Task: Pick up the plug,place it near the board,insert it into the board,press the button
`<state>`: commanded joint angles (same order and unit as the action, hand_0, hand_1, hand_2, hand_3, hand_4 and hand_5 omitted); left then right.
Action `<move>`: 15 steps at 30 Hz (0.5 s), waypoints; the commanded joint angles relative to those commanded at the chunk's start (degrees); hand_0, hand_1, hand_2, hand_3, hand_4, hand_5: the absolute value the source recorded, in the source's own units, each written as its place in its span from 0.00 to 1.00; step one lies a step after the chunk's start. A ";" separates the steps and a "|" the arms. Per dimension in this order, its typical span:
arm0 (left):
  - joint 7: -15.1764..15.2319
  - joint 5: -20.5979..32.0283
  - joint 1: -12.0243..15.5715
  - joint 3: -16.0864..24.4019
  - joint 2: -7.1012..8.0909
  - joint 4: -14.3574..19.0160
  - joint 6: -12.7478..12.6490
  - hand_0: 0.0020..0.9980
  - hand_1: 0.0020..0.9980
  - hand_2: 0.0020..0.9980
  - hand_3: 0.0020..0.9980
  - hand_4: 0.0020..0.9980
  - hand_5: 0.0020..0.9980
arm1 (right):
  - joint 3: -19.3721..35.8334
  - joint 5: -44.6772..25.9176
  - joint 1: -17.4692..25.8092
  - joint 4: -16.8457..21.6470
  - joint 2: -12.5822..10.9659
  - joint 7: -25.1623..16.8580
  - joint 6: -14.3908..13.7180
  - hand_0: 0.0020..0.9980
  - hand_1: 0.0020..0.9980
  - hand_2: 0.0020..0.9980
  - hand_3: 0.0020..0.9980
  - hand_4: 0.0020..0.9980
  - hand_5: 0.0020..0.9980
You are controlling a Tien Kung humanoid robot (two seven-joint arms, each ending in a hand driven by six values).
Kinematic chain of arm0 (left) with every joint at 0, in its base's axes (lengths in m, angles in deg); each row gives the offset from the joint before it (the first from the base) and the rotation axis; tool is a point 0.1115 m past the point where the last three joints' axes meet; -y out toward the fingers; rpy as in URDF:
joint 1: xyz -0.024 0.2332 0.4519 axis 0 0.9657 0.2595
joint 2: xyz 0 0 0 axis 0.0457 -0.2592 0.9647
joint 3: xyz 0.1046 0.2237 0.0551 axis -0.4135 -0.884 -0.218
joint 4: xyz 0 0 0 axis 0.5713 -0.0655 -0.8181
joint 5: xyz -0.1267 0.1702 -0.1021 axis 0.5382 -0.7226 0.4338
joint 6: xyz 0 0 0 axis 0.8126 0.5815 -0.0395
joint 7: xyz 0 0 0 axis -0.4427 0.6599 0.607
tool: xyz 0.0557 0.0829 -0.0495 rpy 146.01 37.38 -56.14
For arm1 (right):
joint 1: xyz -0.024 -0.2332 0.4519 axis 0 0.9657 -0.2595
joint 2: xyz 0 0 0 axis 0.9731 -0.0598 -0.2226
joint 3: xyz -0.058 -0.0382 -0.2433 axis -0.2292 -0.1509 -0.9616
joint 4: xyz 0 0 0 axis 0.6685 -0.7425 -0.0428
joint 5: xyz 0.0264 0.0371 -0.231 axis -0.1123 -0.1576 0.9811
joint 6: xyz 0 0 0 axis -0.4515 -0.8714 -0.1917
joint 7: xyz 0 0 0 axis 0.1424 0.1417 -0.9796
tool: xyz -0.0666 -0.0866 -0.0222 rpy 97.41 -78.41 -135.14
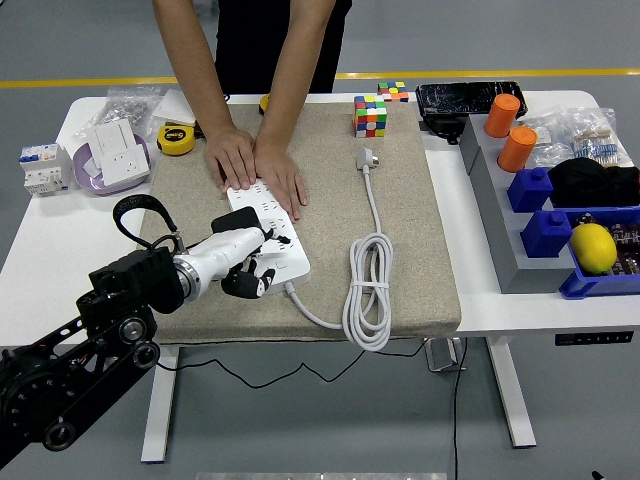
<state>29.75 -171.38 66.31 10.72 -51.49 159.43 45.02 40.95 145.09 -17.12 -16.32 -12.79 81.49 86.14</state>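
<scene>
Head view: white table (45, 235) with beige mat (420, 250) on grey floor, left hand (238, 262) fingers curled, empty

The left arm (80, 340) enters from the lower left corner, at about 8 o'clock, and reaches toward 2 o'clock over the table. Its black links end in a silver wrist, then the left hand (238, 262), white on the back and black on the palm. The hand is turned on its side, fingers (255, 282) curled downward and inward, empty. At 12 o'clock a person's two hands (255, 165) lie flat, side by side, palms down, forearms stretched in from the far edge.
</scene>
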 joint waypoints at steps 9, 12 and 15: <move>-1.18 -0.02 0.18 -0.37 0.39 0.32 2.11 0.12 0.06 0.16 0.82 0.47 0.00 | -0.11 -0.01 0.00 0.00 -0.09 -0.04 0.00 0.84 0.76 0.75 0.77 1.00 0.82; -0.99 -0.05 0.12 -0.67 0.33 -0.14 1.82 0.12 0.06 0.17 0.83 0.47 0.00 | -0.20 -0.11 -0.06 0.00 -0.06 -0.10 0.00 0.84 0.76 0.75 0.77 1.00 0.82; -0.91 0.11 0.07 -0.91 0.22 -0.42 1.80 0.12 0.06 0.17 0.83 0.47 0.00 | -0.14 -0.04 -0.01 0.00 -0.09 -0.05 -0.01 0.84 0.76 0.75 0.77 1.00 0.82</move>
<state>28.84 -171.27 66.38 9.81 -51.27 159.02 46.82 40.80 145.05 -17.13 -16.32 -12.88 81.44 86.13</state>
